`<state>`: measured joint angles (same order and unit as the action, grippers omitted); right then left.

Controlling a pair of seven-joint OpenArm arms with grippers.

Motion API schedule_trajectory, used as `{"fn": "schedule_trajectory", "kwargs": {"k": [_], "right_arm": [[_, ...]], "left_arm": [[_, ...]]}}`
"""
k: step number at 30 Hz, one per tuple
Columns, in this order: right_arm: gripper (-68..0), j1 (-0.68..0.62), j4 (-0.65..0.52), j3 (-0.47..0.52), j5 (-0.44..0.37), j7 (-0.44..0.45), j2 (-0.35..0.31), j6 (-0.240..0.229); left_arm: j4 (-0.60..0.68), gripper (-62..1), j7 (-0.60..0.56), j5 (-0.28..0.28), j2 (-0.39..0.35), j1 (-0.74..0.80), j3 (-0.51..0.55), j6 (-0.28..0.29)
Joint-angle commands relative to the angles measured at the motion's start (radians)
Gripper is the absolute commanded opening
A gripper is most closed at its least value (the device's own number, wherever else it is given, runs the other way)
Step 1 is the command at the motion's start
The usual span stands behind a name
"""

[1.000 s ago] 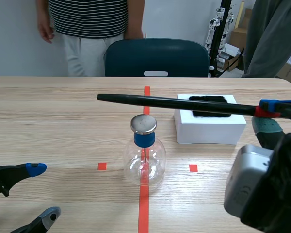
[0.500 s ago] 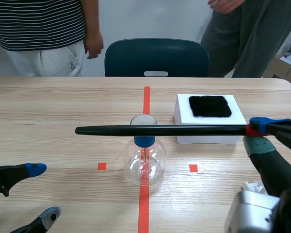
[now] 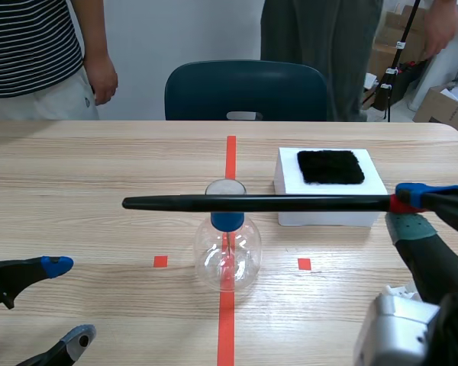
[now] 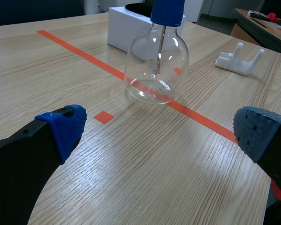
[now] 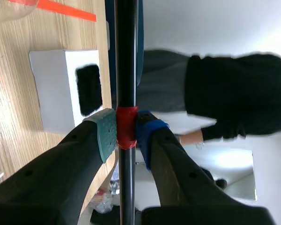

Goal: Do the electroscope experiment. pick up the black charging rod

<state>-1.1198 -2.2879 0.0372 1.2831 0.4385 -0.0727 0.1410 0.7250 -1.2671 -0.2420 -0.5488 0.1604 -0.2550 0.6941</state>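
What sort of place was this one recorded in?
Likely a robotics lab: a tape-marked wooden table, a glass electroscope, a black rod in the right gripper, cardboard boxes behind the onlookers.

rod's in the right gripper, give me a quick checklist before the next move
1. Grip: right gripper shut on the black rod at its red band. Ok.
2. Rod height: roughly level and lifted off the table. Ok.
3. Rod against the metal cap: the rod crosses it in the scene view, but whether they touch or have a gap is not visible. Cannot tell.
4. Electroscope flask: upright on the red line. Ok.
5. Left gripper: open, low at the near edge, apart from the flask. Ok.
6. Black pad: lies on the white block, nothing on it. Ok.
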Motion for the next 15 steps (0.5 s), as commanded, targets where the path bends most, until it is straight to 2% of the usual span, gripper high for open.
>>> {"fn": "schedule_trajectory", "kwargs": {"k": [1, 15], "right_arm": [[-67.5, 0.006, -0.01, -0.003, -0.011, -0.013, -0.005, 0.009], [-67.6, 0.006, -0.01, -0.003, -0.011, -0.02, -0.005, 0.008]], "left_arm": [[0.006, 1.4, -0.015, 0.01, -0.003, -0.006, 0.006, 0.002], [0.006, 1.4, -0.015, 0.01, -0.003, -0.006, 0.006, 0.002]]}}
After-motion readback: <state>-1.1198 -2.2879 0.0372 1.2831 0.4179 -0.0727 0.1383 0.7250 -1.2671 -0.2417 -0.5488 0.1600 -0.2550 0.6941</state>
